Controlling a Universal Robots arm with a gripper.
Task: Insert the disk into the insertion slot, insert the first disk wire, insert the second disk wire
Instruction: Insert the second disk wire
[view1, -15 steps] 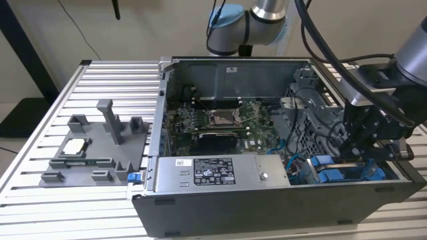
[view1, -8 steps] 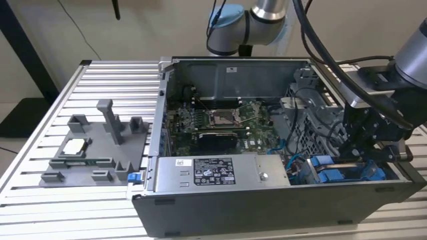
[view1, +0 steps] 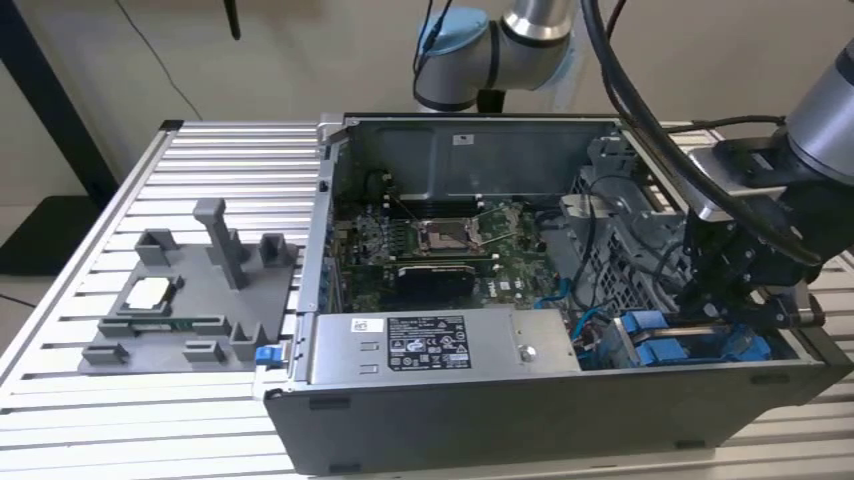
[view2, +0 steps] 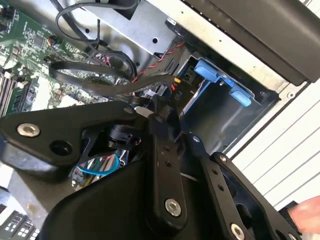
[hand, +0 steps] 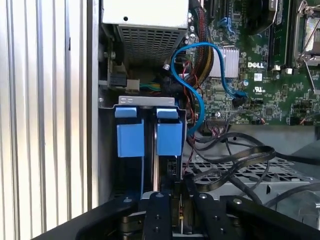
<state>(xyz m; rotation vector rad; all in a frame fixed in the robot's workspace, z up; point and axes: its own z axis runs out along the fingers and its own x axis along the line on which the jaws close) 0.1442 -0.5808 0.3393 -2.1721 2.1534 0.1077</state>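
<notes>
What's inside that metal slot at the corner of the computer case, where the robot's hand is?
Inside the metal slot sit two bright blue plastic holders, side by side. The robot's hand is right at its mouth, beside black cables. Whatever lies deeper in the slot is hidden by the hand.

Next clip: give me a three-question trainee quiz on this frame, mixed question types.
1. True or false: the gripper is at the end of the computer case on the exterior view's right.
2. The plastic fittings at the insertion slot are: A red, B blue, C yellow.
3. Fill in: in the first wrist view, a blue cable runs to the green ____.
Key: 1 true; 2 B; 3 motherboard.
</notes>
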